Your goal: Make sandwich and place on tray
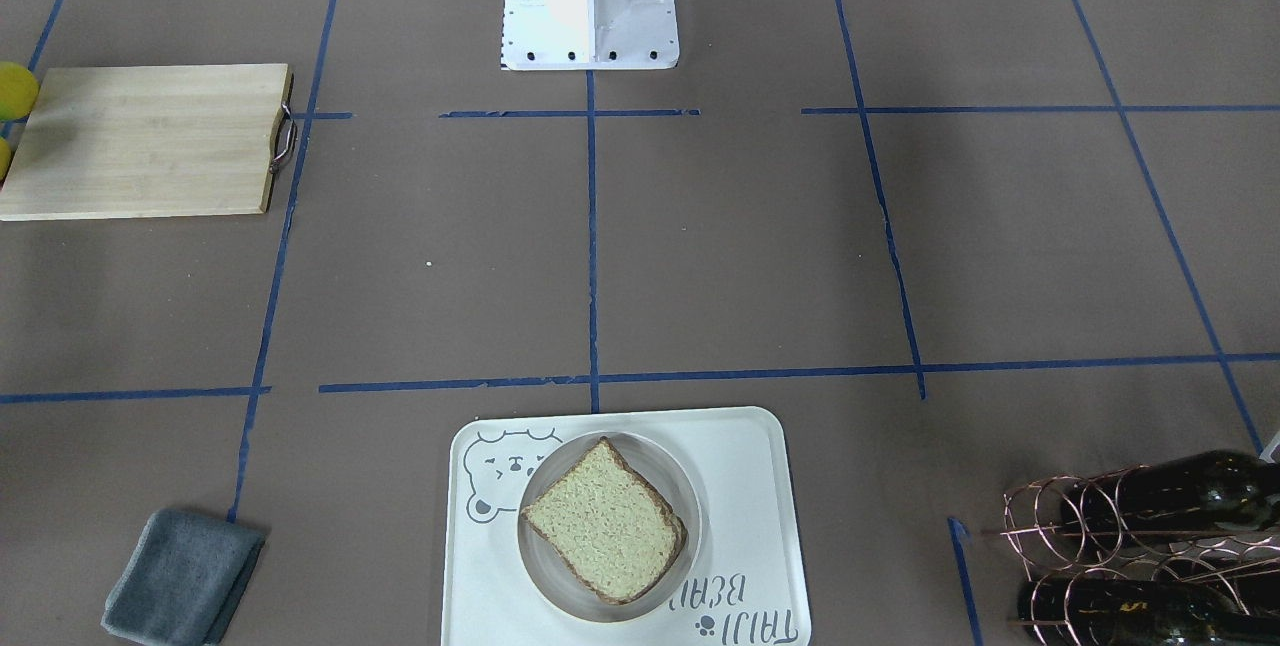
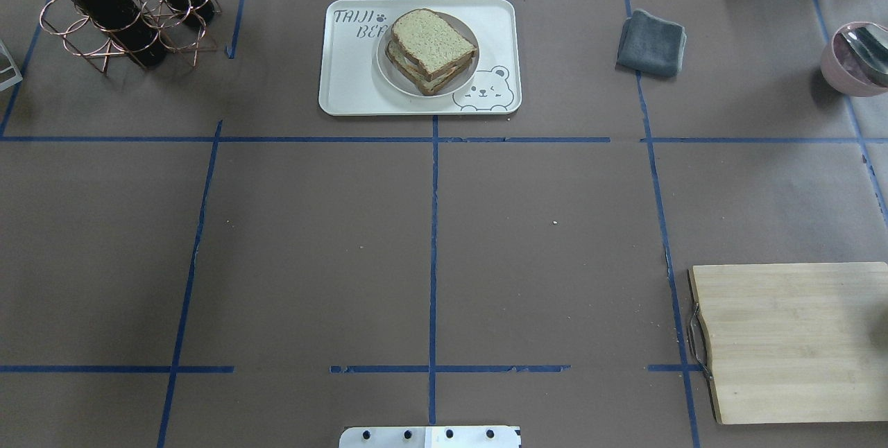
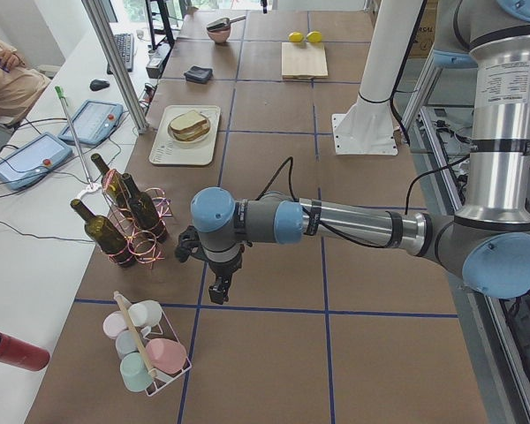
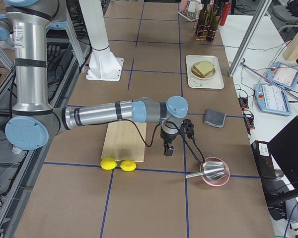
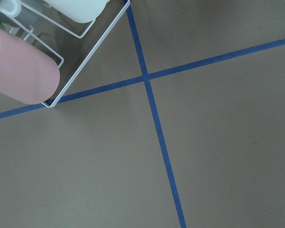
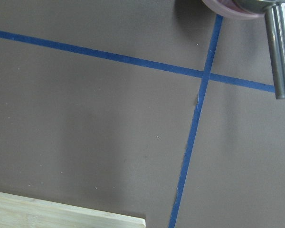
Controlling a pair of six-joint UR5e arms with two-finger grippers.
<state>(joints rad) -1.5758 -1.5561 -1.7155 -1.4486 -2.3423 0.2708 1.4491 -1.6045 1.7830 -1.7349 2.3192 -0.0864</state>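
On the cream-white bear-printed tray, the tan speckled-bread sandwich might shed its top slice if knocked — whether left tool or right tool is closed, I cannot tell.

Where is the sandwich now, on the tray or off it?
On it. The sandwich lies on a round white plate, and the plate stands inside the rim of the tray.

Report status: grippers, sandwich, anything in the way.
Left gripper by the pastel cups, right gripper by the pink bowl; open or shut unclear. Sandwich stacked on plate, plate on tray. Grey cloth lies apart from tray.
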